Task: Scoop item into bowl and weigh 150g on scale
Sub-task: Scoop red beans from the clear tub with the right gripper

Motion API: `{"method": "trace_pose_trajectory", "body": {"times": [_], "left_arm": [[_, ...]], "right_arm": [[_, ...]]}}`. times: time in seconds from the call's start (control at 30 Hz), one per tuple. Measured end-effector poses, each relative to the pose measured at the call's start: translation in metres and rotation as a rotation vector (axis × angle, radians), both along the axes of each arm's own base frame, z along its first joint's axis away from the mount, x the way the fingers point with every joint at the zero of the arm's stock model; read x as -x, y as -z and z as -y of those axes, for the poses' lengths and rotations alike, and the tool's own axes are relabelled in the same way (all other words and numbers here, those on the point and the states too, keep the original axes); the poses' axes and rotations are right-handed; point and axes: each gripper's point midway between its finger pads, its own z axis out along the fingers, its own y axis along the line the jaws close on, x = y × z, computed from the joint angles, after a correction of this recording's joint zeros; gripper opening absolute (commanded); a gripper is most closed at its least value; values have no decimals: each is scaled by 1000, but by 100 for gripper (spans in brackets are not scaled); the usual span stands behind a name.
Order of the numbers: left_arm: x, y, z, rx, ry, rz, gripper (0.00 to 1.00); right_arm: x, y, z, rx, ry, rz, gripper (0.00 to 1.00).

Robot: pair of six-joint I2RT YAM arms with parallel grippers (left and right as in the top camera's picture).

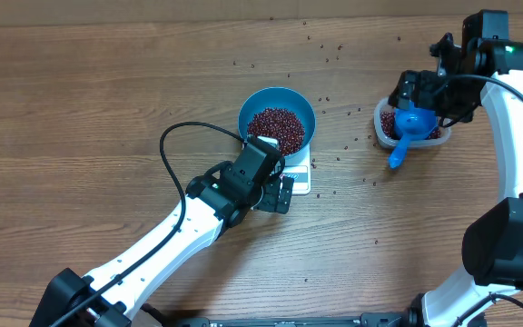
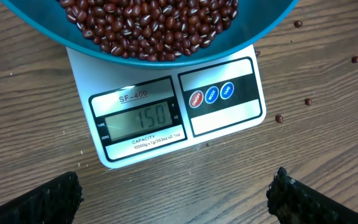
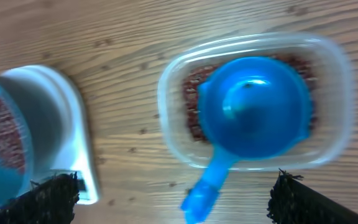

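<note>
Overhead the left arm [image 1: 180,227] covers the scale [image 2: 173,106] display; its wrist view reads 150, bowl [image 2: 73,32] of beans [image 2: 154,25] on it, mid-desk [image 1: 62,136]. Left gripper [image 2: 174,190] and right gripper [image 3: 174,190] gape empty, the right over a scoop [image 3: 253,109] in its tub [image 3: 337,93] by the desk's right edge

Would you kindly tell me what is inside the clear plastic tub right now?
The blue scoop lies in the clear tub, its handle reaching over the rim. Red-brown beans show around its cup; whatever lies beneath the cup is covered.

The scale [image 2: 166,146] shows 150 on its display [image 2: 143,117], SF-400 printed above, CAPACITY below
</note>
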Motion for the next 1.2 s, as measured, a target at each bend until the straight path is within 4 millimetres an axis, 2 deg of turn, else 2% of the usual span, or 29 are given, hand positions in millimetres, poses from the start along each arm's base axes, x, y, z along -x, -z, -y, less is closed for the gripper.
{"method": "trace_pose_trajectory", "body": {"times": [0.07,0.23,0.27,0.5,0.77,0.9,0.97,1.07,1.2], "left_arm": [[0,0,0,0,0,0,100],[0,0,0,0,0,0,100],[0,0,0,0,0,0,100],[0,0,0,0,0,0,100],[3,2,-2,-11,0,-14,99],[5,3,-4,-18,0,-22,100],[5,4,-4,-19,0,-23,99],[5,4,-4,-19,0,-23,99],[5,4,-4,-19,0,-24,100]], "right_arm": [[0,-3,-12,-69,-19,5,98],[-2,-15,-38,-208,-71,37,66],[-3,-16,-42,-224,-80,44,64],[-5,-18,-92,-226,-157,53,64],[-12,-20,-178,-86,-287,169,67],[-13,-23,-208,-14,-314,236,69],[-13,-23,-214,10,-307,248,68],[-14,-22,-209,36,-274,245,66],[-8,-11,-179,119,-137,164,66]]}}
